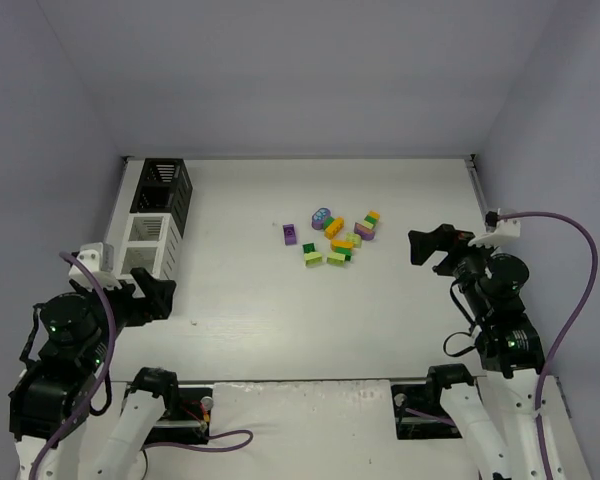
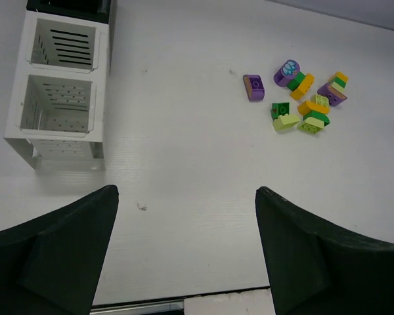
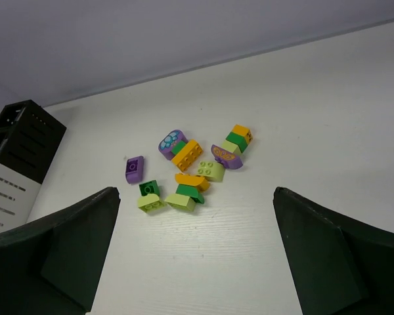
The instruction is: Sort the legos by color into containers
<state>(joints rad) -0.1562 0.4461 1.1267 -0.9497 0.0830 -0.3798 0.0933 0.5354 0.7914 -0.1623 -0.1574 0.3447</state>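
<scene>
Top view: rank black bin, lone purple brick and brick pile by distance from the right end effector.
1. Brick pile, just left of the right end effector.
2. Lone purple brick, beyond the pile.
3. Black bin, far left.

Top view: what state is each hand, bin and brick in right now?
left hand: open, empty.
right hand: open, empty.
legos: loose in one cluster, unsorted.
white containers: upright, empty.
black container: upright, inside not visible.
</scene>
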